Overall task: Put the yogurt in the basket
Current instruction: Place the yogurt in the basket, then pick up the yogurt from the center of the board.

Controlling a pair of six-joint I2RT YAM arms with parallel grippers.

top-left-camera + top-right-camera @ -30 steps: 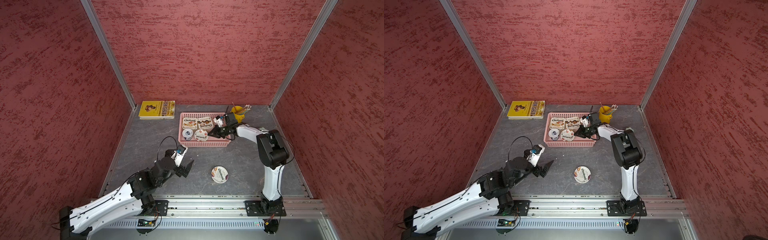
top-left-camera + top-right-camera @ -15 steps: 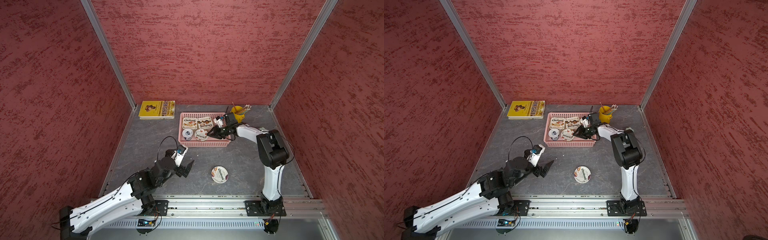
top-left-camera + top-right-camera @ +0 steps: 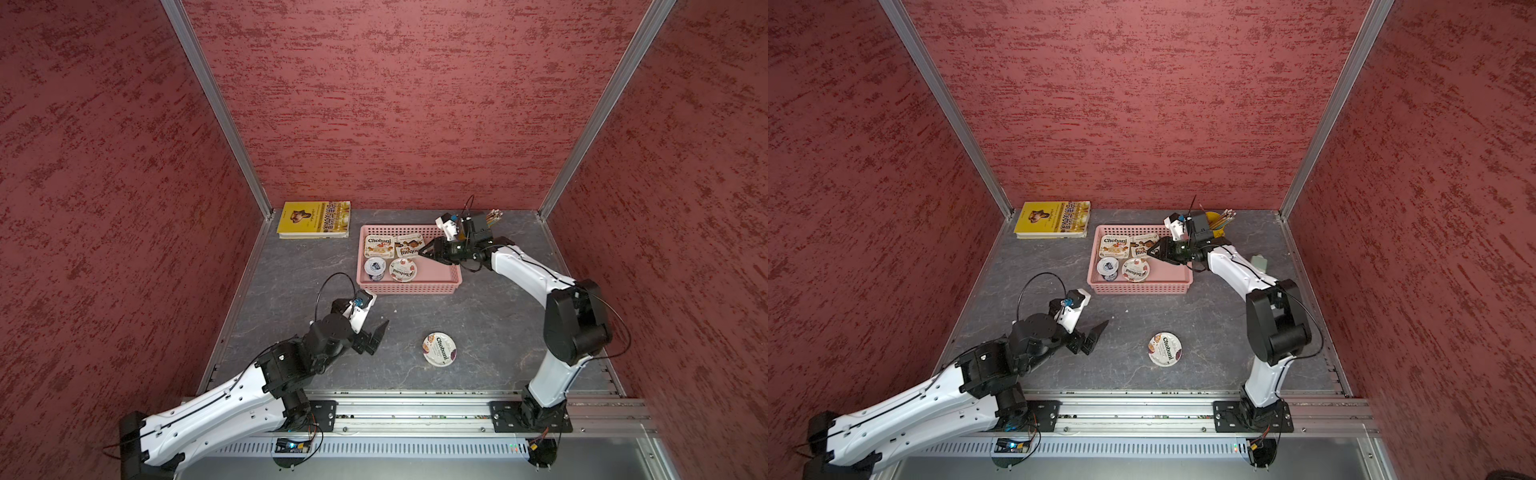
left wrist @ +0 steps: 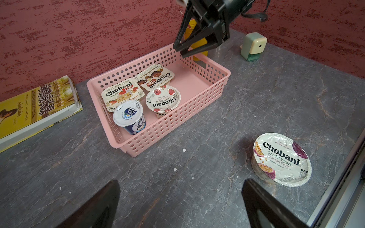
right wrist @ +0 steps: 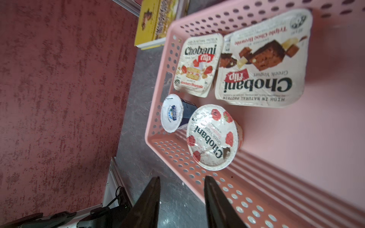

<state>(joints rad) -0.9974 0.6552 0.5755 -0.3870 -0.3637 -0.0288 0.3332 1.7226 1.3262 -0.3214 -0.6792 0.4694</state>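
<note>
Starting at the bottom of both top views: left gripper point(image 3: 374, 338) high over the grey tabletop point(image 3: 498, 332), jaws spread wide, nothing between them. Just to its right, in the lower middle of the frame, one round yogurt cup point(image 3: 439, 349) upright on the bare table, Chobani lid up, well apart from the basket and touched by neither gripper.

Further back, at centre frame, pink basket point(image 3: 409, 286) with four cups bunched in its left half. Near row: small blue-lidded cup point(image 3: 375, 266) beside a round raspberry-lidded cup point(image 3: 403, 269). Far row: strawberry rectangular cup point(image 3: 379, 246) and brownie rectangular cup point(image 3: 409, 245) side by side, lids up.

Over the basket's right part, right gripper point(image 3: 423, 252) pointing left toward the brownie cup, raised above the rim in the left wrist view, jaws parted and gripping nothing.

Farthest back, along the wall: yellow book point(image 3: 314, 219) flat at the upper left of the table, yellow pencil bucket point(image 3: 1214, 218) partly hidden behind the right wrist, green sharpener point(image 3: 1259, 262) off to the right.
</note>
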